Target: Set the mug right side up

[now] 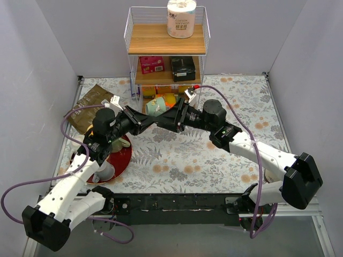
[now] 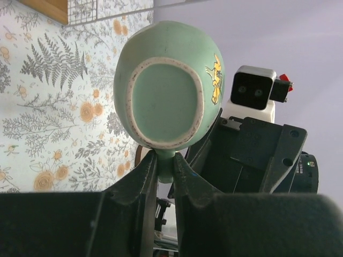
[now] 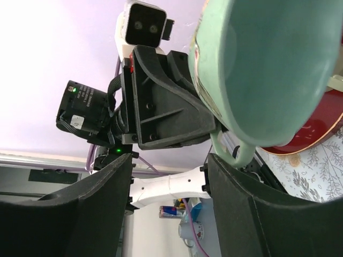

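A pale green mug (image 1: 155, 107) hangs in the air above the middle of the table, lying sideways. In the left wrist view its base (image 2: 166, 101) faces the camera. My left gripper (image 2: 165, 160) is shut on the mug's handle (image 2: 165, 167), which sits pinched between the two fingers. In the right wrist view the mug's open mouth (image 3: 268, 64) fills the upper right, with its handle (image 3: 236, 152) just above my right finger (image 3: 241, 198). My right gripper (image 3: 170, 166) stands open just in front of the mug, nothing between its jaws.
A red plate (image 1: 122, 156) with a white cup (image 1: 104, 171) lies by the left arm. A wire shelf (image 1: 166, 48) stands at the back with a paper roll (image 1: 181, 17) and boxes. A brown bag (image 1: 88, 107) lies at the back left.
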`<state>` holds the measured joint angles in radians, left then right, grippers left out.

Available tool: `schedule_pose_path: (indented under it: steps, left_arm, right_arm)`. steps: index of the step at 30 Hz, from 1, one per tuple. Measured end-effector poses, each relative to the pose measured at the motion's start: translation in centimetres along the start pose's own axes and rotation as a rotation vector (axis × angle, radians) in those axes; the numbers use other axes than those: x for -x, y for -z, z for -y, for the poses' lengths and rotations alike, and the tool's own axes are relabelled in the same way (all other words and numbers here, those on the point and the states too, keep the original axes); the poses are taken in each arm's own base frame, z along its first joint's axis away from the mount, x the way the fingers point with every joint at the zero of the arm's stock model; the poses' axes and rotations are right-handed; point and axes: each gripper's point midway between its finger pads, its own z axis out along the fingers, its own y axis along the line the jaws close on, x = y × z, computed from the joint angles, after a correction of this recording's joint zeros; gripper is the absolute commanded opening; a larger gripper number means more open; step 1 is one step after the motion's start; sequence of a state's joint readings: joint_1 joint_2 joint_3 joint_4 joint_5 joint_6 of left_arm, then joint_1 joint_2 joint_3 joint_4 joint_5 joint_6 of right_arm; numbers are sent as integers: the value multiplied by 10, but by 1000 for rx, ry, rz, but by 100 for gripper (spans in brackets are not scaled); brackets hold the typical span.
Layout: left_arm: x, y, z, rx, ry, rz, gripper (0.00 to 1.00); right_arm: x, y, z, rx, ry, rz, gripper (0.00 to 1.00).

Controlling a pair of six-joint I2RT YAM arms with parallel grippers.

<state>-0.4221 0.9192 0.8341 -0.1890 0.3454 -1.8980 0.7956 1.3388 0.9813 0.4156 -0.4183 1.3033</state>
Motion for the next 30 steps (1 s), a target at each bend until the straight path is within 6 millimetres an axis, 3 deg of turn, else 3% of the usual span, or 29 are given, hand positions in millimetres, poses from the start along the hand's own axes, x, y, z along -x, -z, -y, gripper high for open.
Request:
schedule_pose_path:
  steps: [5, 16, 21, 26, 30]
  left_arm:
    - [7, 5, 7, -26, -9, 50, 0]
    - [10, 12, 31, -115, -15, 71, 0]
    - [8, 13, 34, -132, -10, 66, 0]
    - [5, 16, 35, -147, -2, 60, 0]
    - [4, 18, 36, -170, 3, 65, 0]
  right_arm:
    - [0, 2, -3, -21, 32, 11, 68]
    - [2, 5, 17, -100, 33, 45, 71]
    - [12, 3, 7, -59, 85, 90, 69]
    - [19, 3, -3, -3, 119, 132, 63]
    - [19, 3, -2, 10, 117, 140, 48]
